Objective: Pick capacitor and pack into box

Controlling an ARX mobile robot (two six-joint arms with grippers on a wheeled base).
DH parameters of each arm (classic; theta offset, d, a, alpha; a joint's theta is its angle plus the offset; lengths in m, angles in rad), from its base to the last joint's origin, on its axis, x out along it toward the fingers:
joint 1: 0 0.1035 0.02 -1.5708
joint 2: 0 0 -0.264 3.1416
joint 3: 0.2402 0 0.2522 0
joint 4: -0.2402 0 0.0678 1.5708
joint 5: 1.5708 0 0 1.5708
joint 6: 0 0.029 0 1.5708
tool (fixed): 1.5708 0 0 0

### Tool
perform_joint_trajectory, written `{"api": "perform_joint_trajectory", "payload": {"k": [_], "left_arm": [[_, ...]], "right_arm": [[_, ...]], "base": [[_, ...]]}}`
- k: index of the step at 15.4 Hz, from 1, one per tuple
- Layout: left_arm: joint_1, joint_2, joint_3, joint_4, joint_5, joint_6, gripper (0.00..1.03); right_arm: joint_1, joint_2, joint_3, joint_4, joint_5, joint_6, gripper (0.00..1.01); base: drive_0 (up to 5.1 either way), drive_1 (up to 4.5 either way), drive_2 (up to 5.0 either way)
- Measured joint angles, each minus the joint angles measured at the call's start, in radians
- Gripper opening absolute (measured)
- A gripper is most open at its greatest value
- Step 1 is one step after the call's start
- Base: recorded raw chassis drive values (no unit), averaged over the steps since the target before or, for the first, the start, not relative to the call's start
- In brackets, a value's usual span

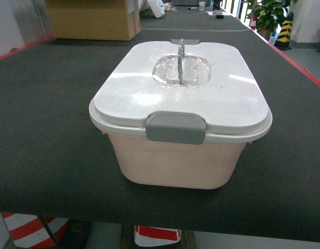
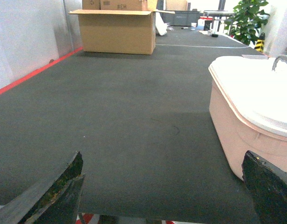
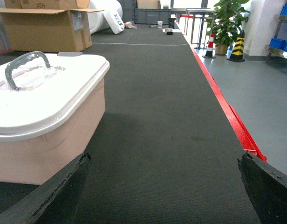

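Closest in, the box (image 1: 175,155) sits lid (image 1: 181,88) on, grey clasp (image 1: 175,127) facing us, on the dark table (image 1: 45,129). Left gripper (image 2: 164,186) hangs wide open just left of it, right gripper (image 3: 164,186) wide open on its right. Carton (image 1: 92,18) far back.

A long dark grey matted table (image 1: 45,155) with a red edge carries 1 pale pink lidded plastic box (image 1: 175,166) and, farther back, 1 brown cardboard carton (image 1: 92,19).
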Motion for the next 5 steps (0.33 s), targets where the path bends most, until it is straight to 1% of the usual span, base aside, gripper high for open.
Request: {"api": "perform_joint_trajectory", "payload": {"k": [5], "left_arm": [[0.000, 0.000, 0.000, 0.000, 0.000, 0.000, 0.98]], "right_arm": [[0.000, 0.000, 0.000, 0.000, 0.000, 0.000, 0.98]], "base": [[0.0, 0.00, 0.0]]}}
